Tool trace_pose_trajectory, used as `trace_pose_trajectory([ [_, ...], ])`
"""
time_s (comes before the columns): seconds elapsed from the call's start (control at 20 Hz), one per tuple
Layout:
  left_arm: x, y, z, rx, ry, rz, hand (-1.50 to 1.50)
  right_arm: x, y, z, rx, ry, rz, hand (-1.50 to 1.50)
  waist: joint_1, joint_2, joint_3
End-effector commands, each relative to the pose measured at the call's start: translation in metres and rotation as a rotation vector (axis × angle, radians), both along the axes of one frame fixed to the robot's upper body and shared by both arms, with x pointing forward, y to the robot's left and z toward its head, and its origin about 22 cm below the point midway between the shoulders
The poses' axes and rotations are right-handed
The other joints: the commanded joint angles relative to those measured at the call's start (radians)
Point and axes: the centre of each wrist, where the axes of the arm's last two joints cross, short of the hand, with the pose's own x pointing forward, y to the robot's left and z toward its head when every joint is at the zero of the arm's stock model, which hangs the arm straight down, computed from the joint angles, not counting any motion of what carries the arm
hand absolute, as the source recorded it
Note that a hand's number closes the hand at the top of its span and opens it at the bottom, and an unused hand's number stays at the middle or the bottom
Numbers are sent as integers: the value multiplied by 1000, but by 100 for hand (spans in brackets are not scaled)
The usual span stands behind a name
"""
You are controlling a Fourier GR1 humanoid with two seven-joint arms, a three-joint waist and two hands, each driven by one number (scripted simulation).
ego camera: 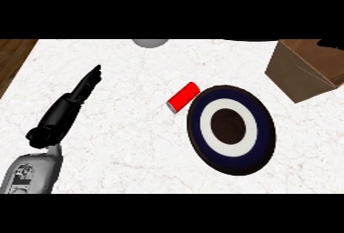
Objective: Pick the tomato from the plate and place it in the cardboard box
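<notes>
Your left hand (pixel 70 107) lies low over the white marbled counter (pixel 134 150) at the view's left. Its black fingers are straight and held together, pointing up and to the right, and they hold nothing. The grey forearm (pixel 30 173) comes in below it from the lower left corner.

Well to the right of that hand sits the round plate with a dark blue rim (pixel 228 92), a white ring and a dark centre. The tomato does not show on it or anywhere else in this view, so you cannot place it relative to the hand.

Between the hand and the plate, just off the plate's upper left rim, a small red can (pixel 183 97) lies tilted. The brown cardboard box (pixel 302 68) stands farthest from the hand, up and right beyond the plate and apart from it. A grey rounded object (pixel 150 42) is cut off by the top edge, up and right of the fingertips.

A scrap of black (pixel 332 43) shows at the upper right edge above the box. Too little of it is visible to say whether it is your right hand.
</notes>
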Motion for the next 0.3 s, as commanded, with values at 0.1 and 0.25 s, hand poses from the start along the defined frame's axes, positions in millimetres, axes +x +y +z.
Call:
trace_pose_trajectory([
  [0.1,4,8,0,5,-11,-21,0,-20,-32,-10,268,-95,-143,-150,16,9,-2],
  [0.25,3,3,10,2,-16,-9,0,-51,-70,-28,296,-153,-221,-150,16,10,1],
])
